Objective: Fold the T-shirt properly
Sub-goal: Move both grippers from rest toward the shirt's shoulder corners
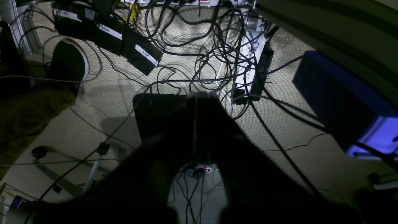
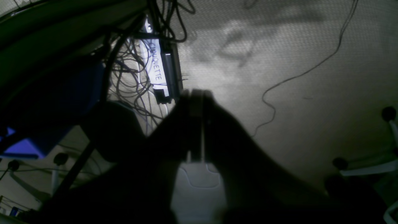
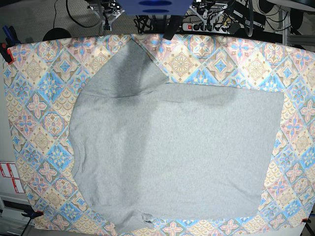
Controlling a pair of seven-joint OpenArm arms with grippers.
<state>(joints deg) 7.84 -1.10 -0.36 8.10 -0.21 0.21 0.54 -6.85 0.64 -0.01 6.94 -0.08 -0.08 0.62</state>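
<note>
The grey T-shirt [image 3: 172, 147] lies spread flat on the table in the base view, plain side up, no lettering showing. Its hem is toward the right, one sleeve [image 3: 125, 69] points to the far edge and the other [image 3: 130, 221] to the near edge. My left gripper [image 1: 199, 95] is shut and empty, off the table, over the floor. My right gripper [image 2: 196, 93] is also shut and empty over the floor. Both grippers show at the top of the base view and the shirt shows in neither wrist view.
The diamond-patterned tablecloth [image 3: 221, 64] covers the table, clamped at the left corner [image 3: 6, 50]. Beyond the far edge are a blue base [image 3: 157, 5] and tangled cables [image 1: 192, 46]. A blue box [image 1: 342, 102] and a power strip [image 2: 158, 74] lie on the floor.
</note>
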